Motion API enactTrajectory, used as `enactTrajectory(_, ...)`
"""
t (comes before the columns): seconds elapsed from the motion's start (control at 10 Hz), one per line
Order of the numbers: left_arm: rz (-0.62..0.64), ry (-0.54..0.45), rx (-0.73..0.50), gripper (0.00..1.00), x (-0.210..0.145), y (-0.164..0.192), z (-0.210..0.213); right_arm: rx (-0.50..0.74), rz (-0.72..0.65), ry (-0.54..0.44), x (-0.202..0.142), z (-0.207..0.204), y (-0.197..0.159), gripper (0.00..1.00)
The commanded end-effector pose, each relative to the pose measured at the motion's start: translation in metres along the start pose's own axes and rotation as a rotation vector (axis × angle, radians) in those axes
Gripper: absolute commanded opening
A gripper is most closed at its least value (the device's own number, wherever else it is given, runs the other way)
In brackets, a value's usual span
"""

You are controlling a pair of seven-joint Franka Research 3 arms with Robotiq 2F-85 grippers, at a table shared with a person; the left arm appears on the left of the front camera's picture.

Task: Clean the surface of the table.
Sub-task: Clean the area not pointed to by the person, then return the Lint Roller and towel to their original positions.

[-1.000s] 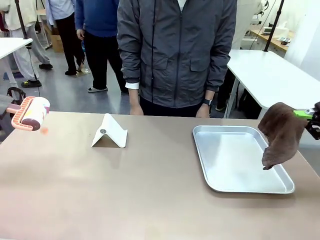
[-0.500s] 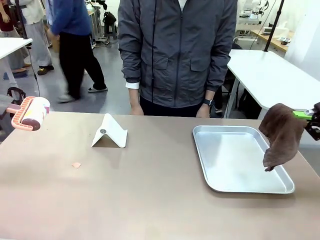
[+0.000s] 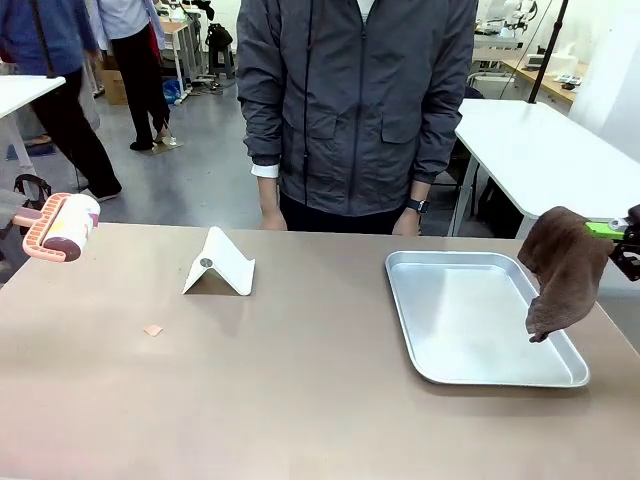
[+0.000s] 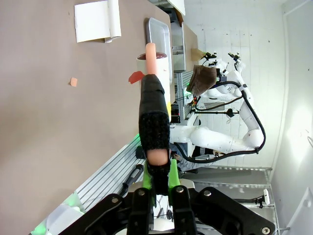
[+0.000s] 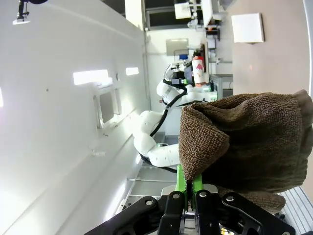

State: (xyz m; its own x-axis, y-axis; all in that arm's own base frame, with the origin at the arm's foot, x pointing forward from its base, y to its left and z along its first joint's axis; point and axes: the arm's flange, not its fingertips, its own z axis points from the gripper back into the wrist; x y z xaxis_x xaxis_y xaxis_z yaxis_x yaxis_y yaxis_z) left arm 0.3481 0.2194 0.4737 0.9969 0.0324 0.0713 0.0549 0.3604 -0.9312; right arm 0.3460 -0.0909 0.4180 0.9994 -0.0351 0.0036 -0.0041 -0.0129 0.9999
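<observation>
no legible text — no labels, no numbers

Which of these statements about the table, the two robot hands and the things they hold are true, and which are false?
1. The right hand holds a brown cloth. True.
2. The cloth lies flat inside the tray. False: it hangs above the tray's right edge.
3. The left hand grips a lint roller. True.
4. The table has no dirt on it. False: a small orange scrap lies on it.
</observation>
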Motion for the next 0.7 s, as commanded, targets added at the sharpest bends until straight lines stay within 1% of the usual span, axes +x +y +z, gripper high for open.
enactTrajectory(0.0,0.011,-0.003,-0.008,0.14,-0.0009,-0.0050,0.0003,-0.008,0.002,-0.008,-0.0009,0.0002,0.0020,0.04)
enactTrajectory(0.6,0.011,-0.003,-0.008,0.14,-0.0009,-0.0050,0.0003,-0.008,0.002,-0.008,-0.0009,0.0002,0.0020,0.04)
